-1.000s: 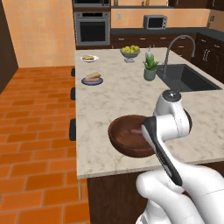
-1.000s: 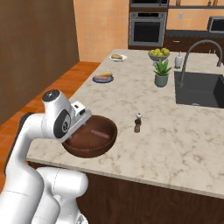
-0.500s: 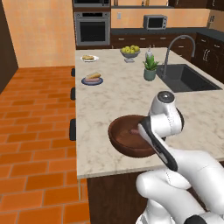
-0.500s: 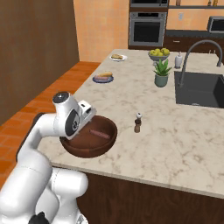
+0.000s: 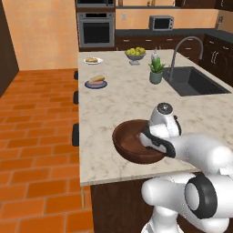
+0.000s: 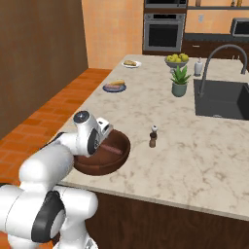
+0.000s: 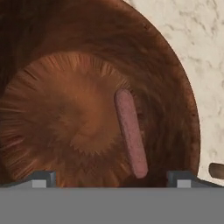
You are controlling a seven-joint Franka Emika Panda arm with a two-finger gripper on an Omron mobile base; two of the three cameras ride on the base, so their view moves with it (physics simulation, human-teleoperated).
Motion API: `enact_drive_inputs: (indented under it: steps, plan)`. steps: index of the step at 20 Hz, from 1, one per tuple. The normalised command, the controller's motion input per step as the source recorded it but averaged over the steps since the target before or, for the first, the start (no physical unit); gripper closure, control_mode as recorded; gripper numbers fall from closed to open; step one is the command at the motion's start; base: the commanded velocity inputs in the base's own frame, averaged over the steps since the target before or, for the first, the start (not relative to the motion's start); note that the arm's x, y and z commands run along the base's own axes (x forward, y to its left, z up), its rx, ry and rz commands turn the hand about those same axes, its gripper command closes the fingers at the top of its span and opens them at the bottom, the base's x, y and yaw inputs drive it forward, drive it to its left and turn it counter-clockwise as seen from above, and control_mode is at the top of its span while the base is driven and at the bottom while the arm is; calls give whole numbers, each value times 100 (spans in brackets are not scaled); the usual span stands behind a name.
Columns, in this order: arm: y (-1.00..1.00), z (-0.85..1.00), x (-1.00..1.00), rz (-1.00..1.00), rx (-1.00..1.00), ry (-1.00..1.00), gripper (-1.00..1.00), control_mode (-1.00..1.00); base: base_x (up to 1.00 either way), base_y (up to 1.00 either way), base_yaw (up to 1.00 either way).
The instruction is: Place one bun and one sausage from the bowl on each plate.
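Right of centre in the hand view a lone pink sausage [image 7: 130,132] lies in the brown bowl [image 7: 175,87] on the marble counter [image 7: 205,52]—end effector [image 7: 111,178] spread wide above it—likely soft, rollable, slippery; best pinched mid-length.

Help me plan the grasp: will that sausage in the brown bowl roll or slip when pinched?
The sausage is a smooth round rod, so it probably rolls if nudged sideways. It lies on the bowl's sloping inner wall, so it may slide toward the middle. The open gripper hangs above it.
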Motion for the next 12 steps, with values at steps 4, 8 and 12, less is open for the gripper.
enact_drive_inputs:
  steps: [4, 8, 12]
  plan:
    - [-5, -54, 42, 5, 0, -2, -100, -100, 0, 0, 0]
    - [-5, -31, 35, 3, 0, 0, -100, -100, 0, 0, 0]
    - [-5, -24, 24, 1, 0, 0, -100, -100, 0, 0, 0]
